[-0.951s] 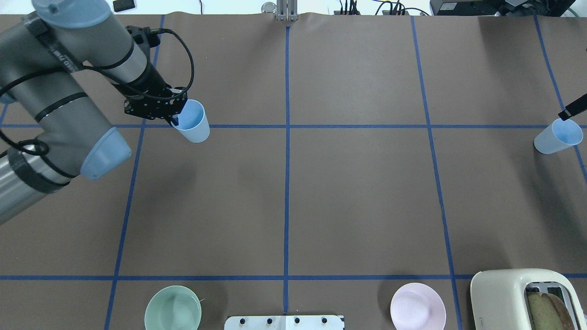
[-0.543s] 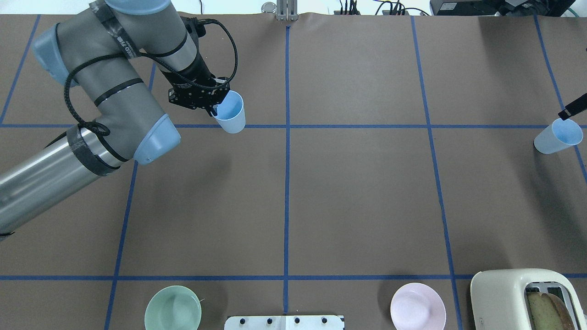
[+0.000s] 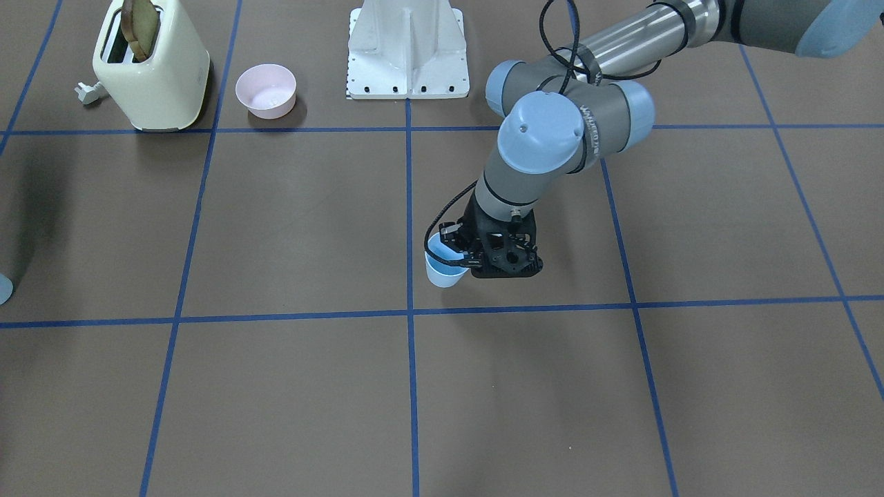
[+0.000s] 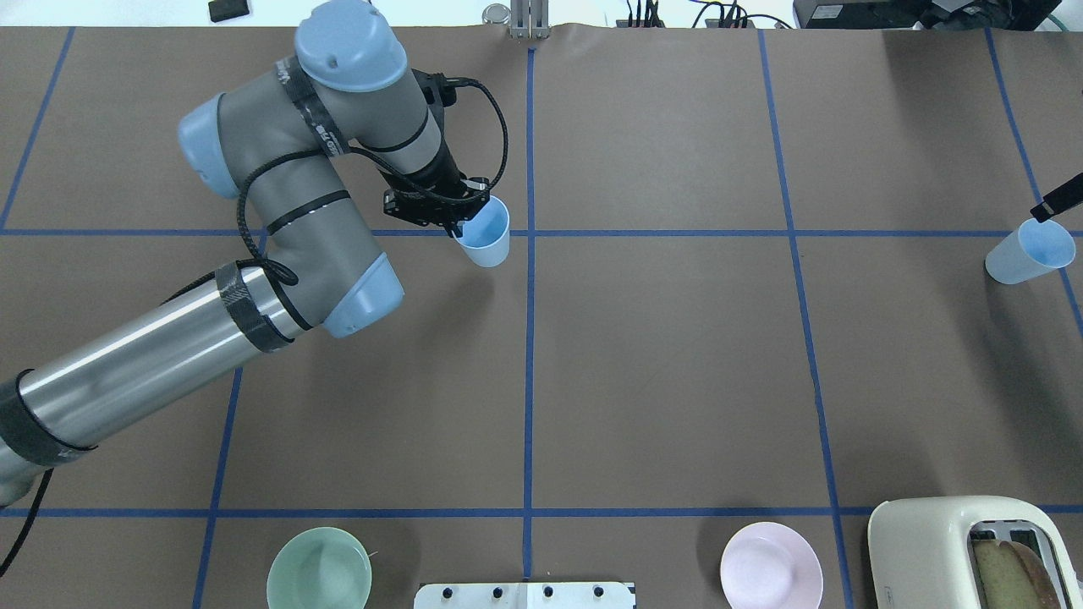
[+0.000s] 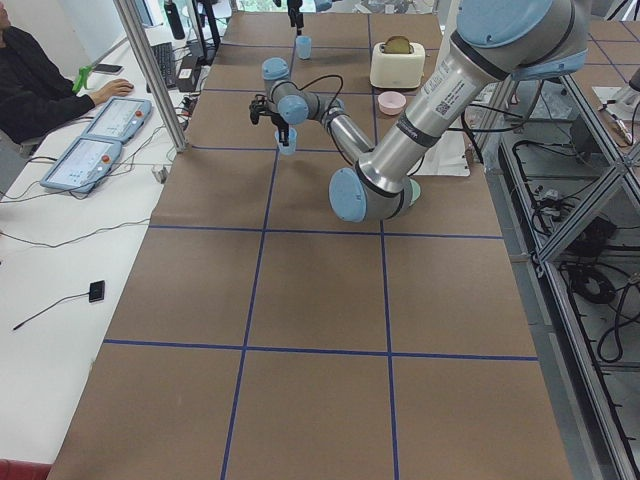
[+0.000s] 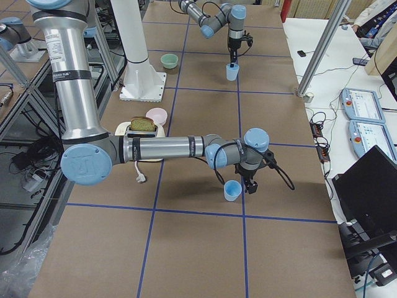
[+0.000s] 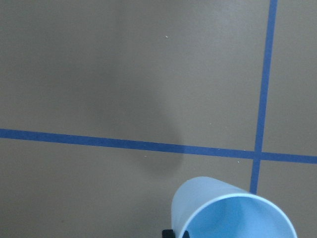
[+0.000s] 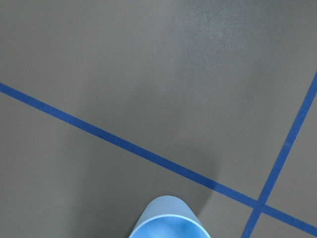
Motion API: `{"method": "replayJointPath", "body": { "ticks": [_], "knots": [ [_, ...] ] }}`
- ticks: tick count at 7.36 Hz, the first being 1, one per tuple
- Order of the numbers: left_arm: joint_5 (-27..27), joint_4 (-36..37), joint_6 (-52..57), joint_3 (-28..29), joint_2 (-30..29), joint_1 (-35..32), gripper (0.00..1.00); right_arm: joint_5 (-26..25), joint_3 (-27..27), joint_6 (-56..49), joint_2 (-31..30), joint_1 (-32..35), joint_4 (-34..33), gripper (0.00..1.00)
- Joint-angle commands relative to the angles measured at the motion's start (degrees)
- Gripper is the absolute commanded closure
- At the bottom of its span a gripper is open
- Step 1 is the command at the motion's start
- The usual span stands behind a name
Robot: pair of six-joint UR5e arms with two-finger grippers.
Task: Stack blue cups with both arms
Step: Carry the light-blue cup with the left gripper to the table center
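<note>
Two blue cups (image 4: 488,243) (image 4: 1025,256) (one in the left end effector (image 4: 459,227) (image 4: 1046,213), one on the table)

Cups (image 4: 484,241) light blue; table (image 4: 677,381) brown, blue grid lines (image 4: 529,381); pink bowl (image 4: 770,565); pale green bowl (image 4: 319,568)

Lit brightly and evenly from overhead. Softly shadowed on the brown table (image 4: 677,381) beneath the left arm (image 4: 296,203) and its blue cup (image 4: 486,244). Dimmer, faintly grainy through both wrist cameras.
</note>
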Motion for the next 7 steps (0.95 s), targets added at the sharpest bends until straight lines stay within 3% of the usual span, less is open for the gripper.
{"method": "replayJointPath", "body": {
  "ticks": [1, 5, 6, 7],
  "knots": [
    [3.83, -0.44, 0.23, 1.45, -2.25, 4.21, 1.0, 0.0, 0.0, 0.0, 0.0, -0.01, 0.0, 0.0],
    [4.02, -0.7, 0.23, 1.81, -2.16, 6.42, 1.0, 0.0, 0.0, -0.09, 0.08, 0.07, 0.0, 0.0],
    [4.01, -3.31, 0.23, 1.89, -1.56, 6.42, 0.87, 0.0, 0.0, -0.09, 0.08, -0.01, 0.0, 0.0],
    [4.1, -4.12, 0.23, 1.89, -1.46, 6.42, 0.31, 0.0, 0.0, -0.18, 0.08, 0.07, 0.0, 0.0]
  ]
}}
